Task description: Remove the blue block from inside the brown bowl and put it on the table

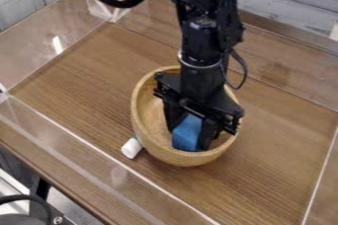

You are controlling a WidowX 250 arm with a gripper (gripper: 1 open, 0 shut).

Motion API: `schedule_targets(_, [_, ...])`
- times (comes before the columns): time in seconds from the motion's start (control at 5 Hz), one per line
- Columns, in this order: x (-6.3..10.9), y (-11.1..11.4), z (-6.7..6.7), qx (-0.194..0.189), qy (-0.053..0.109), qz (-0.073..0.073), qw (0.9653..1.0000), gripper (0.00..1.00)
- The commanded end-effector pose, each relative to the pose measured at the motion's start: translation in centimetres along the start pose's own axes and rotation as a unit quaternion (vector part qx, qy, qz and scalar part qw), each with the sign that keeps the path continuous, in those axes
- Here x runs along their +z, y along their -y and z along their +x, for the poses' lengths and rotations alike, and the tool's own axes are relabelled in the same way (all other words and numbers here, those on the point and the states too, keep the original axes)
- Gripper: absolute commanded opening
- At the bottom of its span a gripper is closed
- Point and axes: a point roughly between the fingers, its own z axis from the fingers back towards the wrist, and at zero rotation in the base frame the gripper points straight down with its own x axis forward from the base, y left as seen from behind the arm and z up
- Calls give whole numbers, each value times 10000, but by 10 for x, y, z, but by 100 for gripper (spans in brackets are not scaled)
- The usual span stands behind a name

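Blue block (191, 130) between my fingers, inside the brown bowl (149, 137).
Black and jointed, my arm (199, 32) reaches down from the table's far side, and my pincer (199, 120) is in the bowl, closed on the block, one finger on either side of it. The block sits low in the bowl, toward the rim nearest the table's front edge; whether it touches the bottom I cannot tell. The bowl stands on the wood-grain table (79, 81), nearer the front edge than the far one, and a small white piece (130, 148) lies just beside it, toward that front edge.
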Motion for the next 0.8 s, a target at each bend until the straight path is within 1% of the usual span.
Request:
schedule_targets(0.0, [20,6,9,-27,366,-65,9993,0])
schedule_targets(0.2, [24,9,8,-21,395,-91,9992,0])
schedule_targets(0.6, [26,18,6,-25,485,-188,9986,0])
